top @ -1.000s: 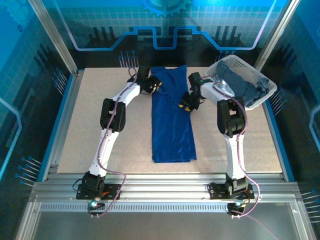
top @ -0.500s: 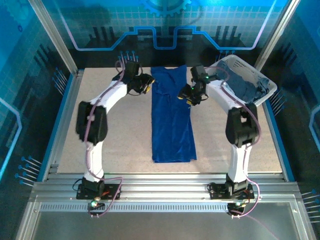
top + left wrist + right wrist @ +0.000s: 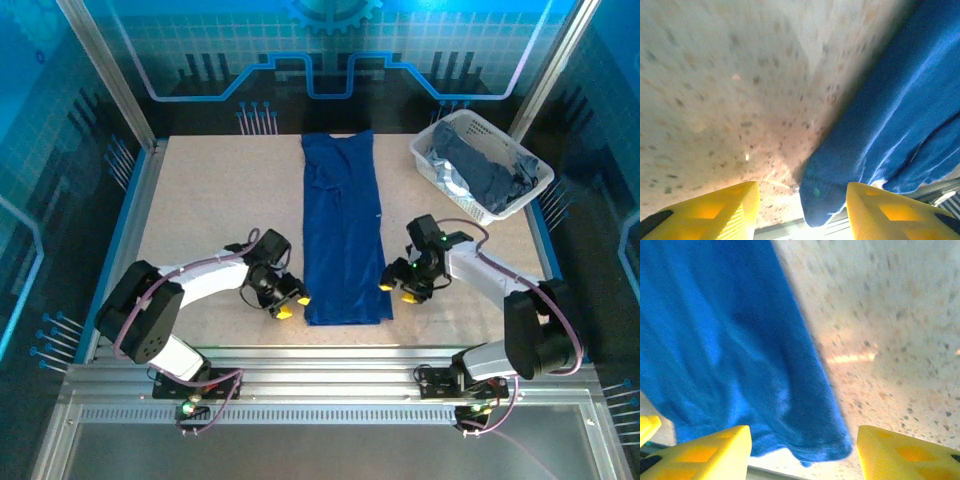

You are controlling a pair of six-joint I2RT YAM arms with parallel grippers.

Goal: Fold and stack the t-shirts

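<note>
Jaws on both arms stand apart with nothing held. The left gripper (image 3: 293, 306) sits just left of the near hem of the royal blue t-shirt (image 3: 342, 230), and the right gripper (image 3: 396, 291) just right of it, both in the lower middle of the top view. A second ago both were at the shirt's collar end, near the top of the frame. The shirt lies unchanged, a long narrow strip down the centre of the table (image 3: 220, 220). In each wrist view the yellow fingers (image 3: 715, 212) flank a hem corner. Grey-blue t-shirts (image 3: 490, 178) are heaped in the white basket (image 3: 428, 160) at upper right, unmoved.
</note>
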